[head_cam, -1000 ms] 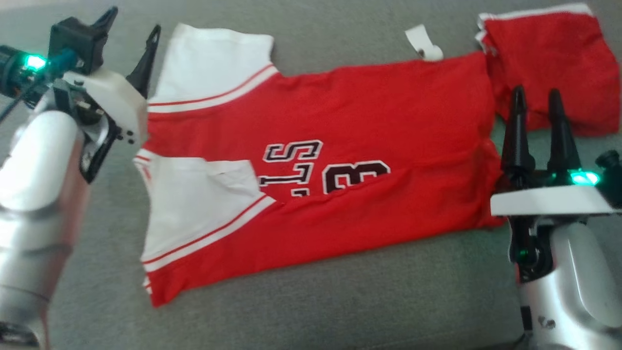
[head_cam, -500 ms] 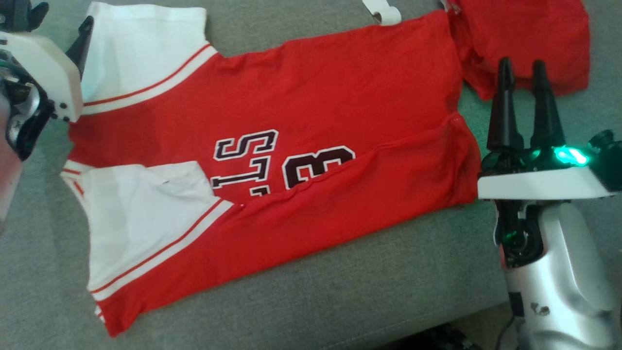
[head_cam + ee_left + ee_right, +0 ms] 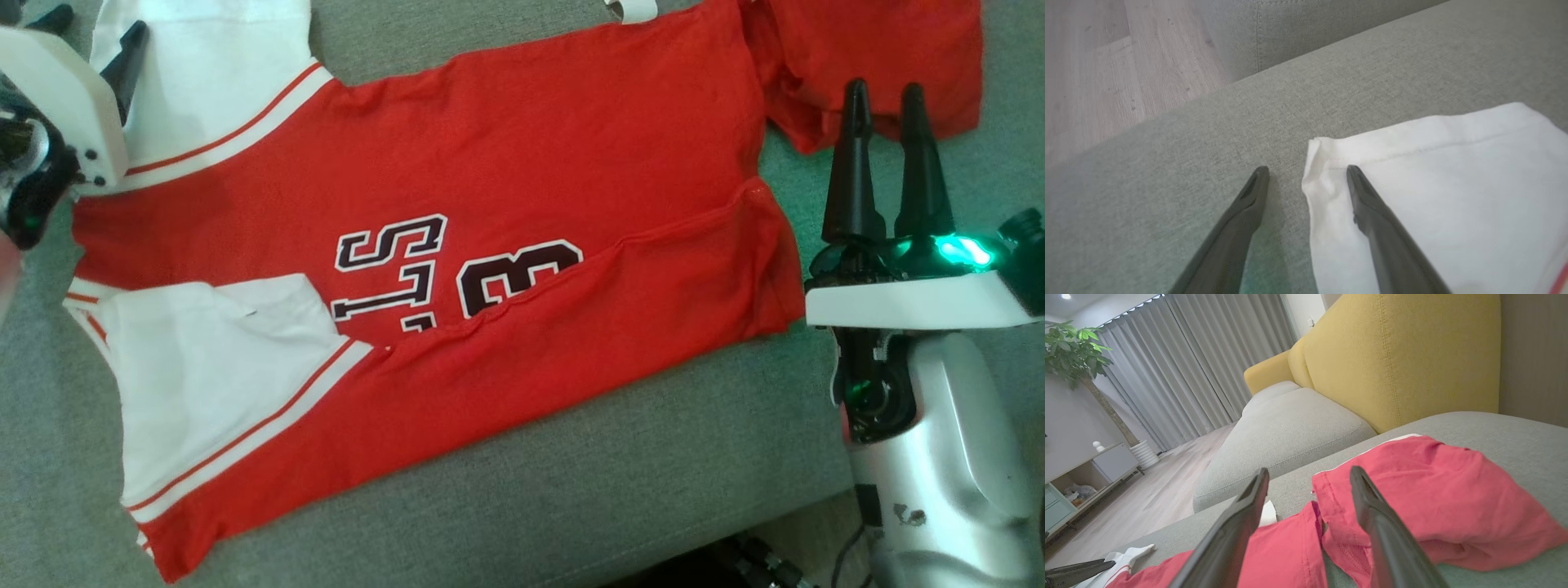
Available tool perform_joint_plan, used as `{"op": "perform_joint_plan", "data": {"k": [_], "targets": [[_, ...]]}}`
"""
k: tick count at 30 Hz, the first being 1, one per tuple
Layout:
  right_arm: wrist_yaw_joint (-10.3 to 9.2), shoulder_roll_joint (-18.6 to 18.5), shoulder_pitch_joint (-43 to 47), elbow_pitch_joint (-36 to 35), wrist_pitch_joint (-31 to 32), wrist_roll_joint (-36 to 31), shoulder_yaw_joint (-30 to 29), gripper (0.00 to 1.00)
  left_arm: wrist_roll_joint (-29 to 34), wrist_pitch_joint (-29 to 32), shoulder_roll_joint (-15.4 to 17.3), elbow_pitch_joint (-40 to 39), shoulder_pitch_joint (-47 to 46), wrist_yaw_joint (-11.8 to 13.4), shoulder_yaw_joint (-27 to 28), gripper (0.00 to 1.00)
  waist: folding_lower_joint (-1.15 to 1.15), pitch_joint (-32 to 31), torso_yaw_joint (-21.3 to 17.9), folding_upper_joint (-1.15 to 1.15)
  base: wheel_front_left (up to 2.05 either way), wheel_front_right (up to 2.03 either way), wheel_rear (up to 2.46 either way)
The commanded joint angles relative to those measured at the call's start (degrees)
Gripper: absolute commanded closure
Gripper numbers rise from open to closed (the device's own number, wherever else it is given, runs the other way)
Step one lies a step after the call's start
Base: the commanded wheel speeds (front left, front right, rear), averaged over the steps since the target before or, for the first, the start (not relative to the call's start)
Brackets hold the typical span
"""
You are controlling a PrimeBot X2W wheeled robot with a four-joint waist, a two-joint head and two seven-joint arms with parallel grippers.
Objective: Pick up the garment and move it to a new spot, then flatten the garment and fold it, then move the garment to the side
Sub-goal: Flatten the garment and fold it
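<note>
red jersey (image 3: 531, 163) spread on grey sofa (image 3: 653, 490), left gripper (image 3: 1307, 169) parted at white sleeve (image 3: 1453, 183) corner, right gripper (image 3: 883, 87) parted, empty

Light is soft, even, fairly bright over the garment (image 3: 490, 163); shadows are faint, just soft shade along its near hem. Head view is a bit soft, worst blur at frame edge left of the garment; green LED (image 3: 963, 251) glows right of it. Right wrist view: ceiling lamp (image 3: 1063, 296) shines far beyond the garment, curtains (image 3: 1188, 367) lean w/ wide-angle distortion.
</note>
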Motion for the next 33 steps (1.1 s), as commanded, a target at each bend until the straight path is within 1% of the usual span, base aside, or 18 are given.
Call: {"op": "perform_joint_plan", "data": {"k": [1,2,3,4,6,9,12,17,22,27,31,33], "targets": [[-0.04,-0.3,-0.5,-2.0,-0.5,0.2,0.8,0.00,-1.1,1.4,2.7,-0.8,-1.9,0.1,1.0,0.00,0.00,0.0,-0.1,0.00,0.00,0.00,0.00],[-0.04,-0.3,-0.6,-2.0,-0.5,0.1,0.7,0.00,-2.3,2.8,2.8,-1.0,-1.7,0.1,0.4,0.31,0.00,-0.1,-0.1,0.00,0.00,0.00,0.00],[-0.04,-0.3,-0.6,-1.9,-0.5,0.1,0.5,0.00,-3.2,4.0,3.0,-1.4,-1.5,0.1,-0.3,0.79,0.00,-0.1,-0.1,0.00,0.00,0.00,0.00],[-0.04,-0.3,-0.6,-1.9,-0.5,0.0,0.4,0.00,-4.1,5.0,3.3,-1.8,-1.3,0.1,-0.9,1.00,0.00,-0.2,0.0,0.00,0.00,0.00,0.00],[-0.04,-0.3,-0.6,-1.7,-0.5,-0.3,0.0,0.00,-5.5,5.9,3.7,-2.4,-1.2,0.1,-1.7,1.00,0.00,-0.5,0.3,0.00,0.00,0.00,0.00],[-0.04,-0.3,-0.7,-1.2,-0.5,-1.6,-0.4,0.00,-6.9,4.1,3.8,-2.7,-1.2,0.1,-1.8,1.00,0.00,-1.3,1.2,0.00,0.00,0.00,0.00],[-0.04,-0.3,-0.9,0.0,-0.4,-4.8,-0.9,0.00,-6.7,-0.1,3.4,-3.0,-1.5,0.1,-2.2,1.00,0.00,-2.6,2.5,0.00,0.00,0.00,0.00],[-0.04,-0.3,-2.0,1.4,2.4,-9.4,-3.3,0.00,-6.4,-9.1,1.0,-4.4,-1.2,0.1,-2.5,1.00,0.00,-5.5,6.1,0.00,0.00,0.00,0.00],[-0.04,-0.3,-3.9,2.3,8.2,-15.5,-4.8,0.00,-5.2,-16.9,-0.3,-6.4,-0.6,0.1,-2.9,1.00,0.00,-7.9,10.2,0.00,0.00,0.00,0.00],[-0.04,-0.4,-6.5,4.5,15.7,-20.0,-5.4,0.00,-3.8,-21.9,-0.3,-10.1,1.4,0.1,-4.1,1.00,0.00,-9.7,13.8,0.00,0.00,0.00,0.00],[-0.04,-3.0,-10.5,10.4,22.2,-20.6,-4.5,0.00,-2.6,-23.2,1.8,-15.0,3.5,0.1,-6.6,1.00,0.00,-10.1,15.7,0.00,0.00,0.00,0.00],[-0.04,-5.0,-12.8,13.6,24.3,-21.0,-4.2,0.00,-2.3,-23.6,2.0,-16.6,4.3,0.2,-7.1,1.00,0.00,-10.1,16.7,0.00,0.00,0.00,0.00]]}}
